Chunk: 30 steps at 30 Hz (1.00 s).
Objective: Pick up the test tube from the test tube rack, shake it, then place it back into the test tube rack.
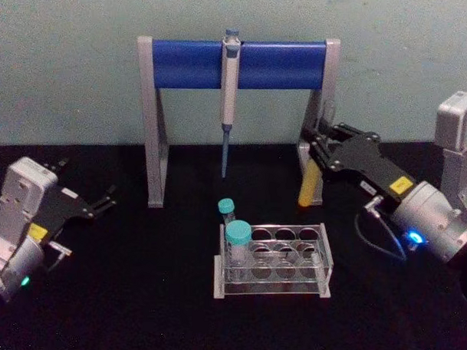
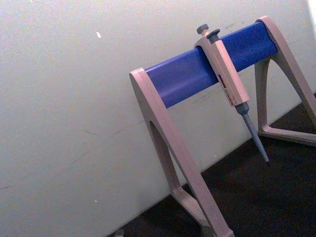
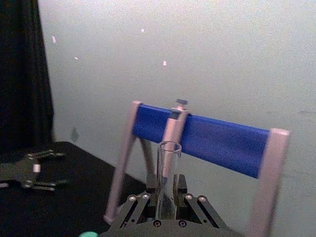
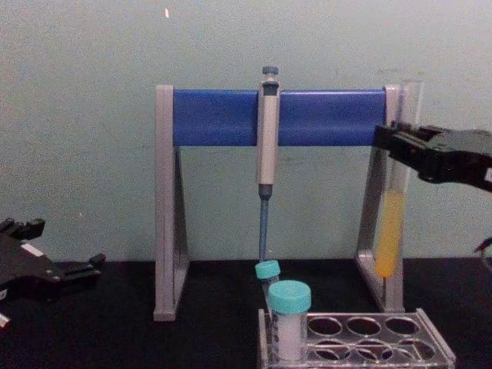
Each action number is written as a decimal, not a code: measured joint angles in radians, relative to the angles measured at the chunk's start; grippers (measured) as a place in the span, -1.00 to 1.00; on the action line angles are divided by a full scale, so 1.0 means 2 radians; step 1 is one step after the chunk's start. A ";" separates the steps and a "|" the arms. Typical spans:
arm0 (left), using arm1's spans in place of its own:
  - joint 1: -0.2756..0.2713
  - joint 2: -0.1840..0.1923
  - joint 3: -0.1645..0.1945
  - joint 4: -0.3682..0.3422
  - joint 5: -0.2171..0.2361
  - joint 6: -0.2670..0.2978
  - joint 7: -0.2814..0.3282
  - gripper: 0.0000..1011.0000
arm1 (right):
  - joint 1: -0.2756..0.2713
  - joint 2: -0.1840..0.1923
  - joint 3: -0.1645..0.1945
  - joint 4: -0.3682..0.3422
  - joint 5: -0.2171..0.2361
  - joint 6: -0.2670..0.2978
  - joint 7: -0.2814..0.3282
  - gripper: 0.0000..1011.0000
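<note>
Right gripper (image 4: 397,143) clamped on the test tube (image 4: 391,223), which is upright in the air beside the right leg of the pipette stand (image 4: 223,117), clear of the test tube rack (image 1: 323,260). Step judged: shaking. Tube uncapped, so keep swings small, then align over a free hole. Left gripper (image 1: 104,200) parked at left, wide open.

Free right-hand holes in test tube rack (image 1: 325,255); capped tubes (image 1: 237,235) leftward.
</note>
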 joint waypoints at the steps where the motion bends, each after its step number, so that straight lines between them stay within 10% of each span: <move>1: 0.000 0.000 0.000 0.000 0.000 0.000 0.000 0.98 | 0.001 -0.002 -0.001 0.000 0.002 0.002 0.002 -0.53; 17: 0.000 0.000 0.000 0.000 0.000 0.000 0.000 0.98 | -0.003 0.027 -0.015 -0.024 0.068 0.036 0.062 -0.53; 30: 0.000 0.000 0.000 0.000 0.000 0.000 0.000 0.98 | -0.014 0.075 -0.017 -0.059 0.012 0.036 0.016 -0.53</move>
